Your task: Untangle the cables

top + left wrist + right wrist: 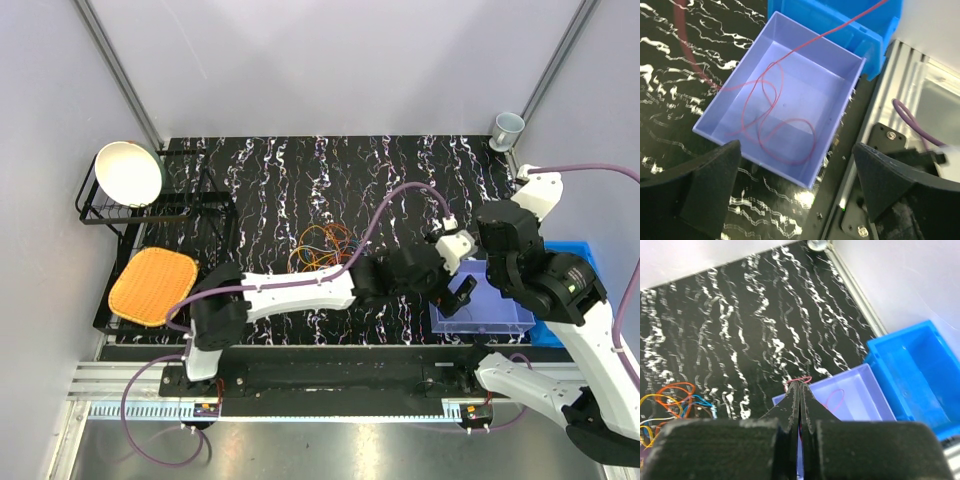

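The left end effector (796,165) hangs spread wide over the lavender bin (810,85), gripping nothing. A red wire (813,135) lies looped inside that bin, one end rising (past the blue bin (840,15)) out of the left wrist view. The right end effector (797,386) is pressed together, pinching a loop of red wire at its tips. The tangled cables (322,245), mostly orange, sit on the bench (260,190), left of the bins.

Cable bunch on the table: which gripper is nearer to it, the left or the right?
Left. The left gripper hangs open over the tray, to the right of the bunch. The right gripper, shut on a red cable, is even farther right.
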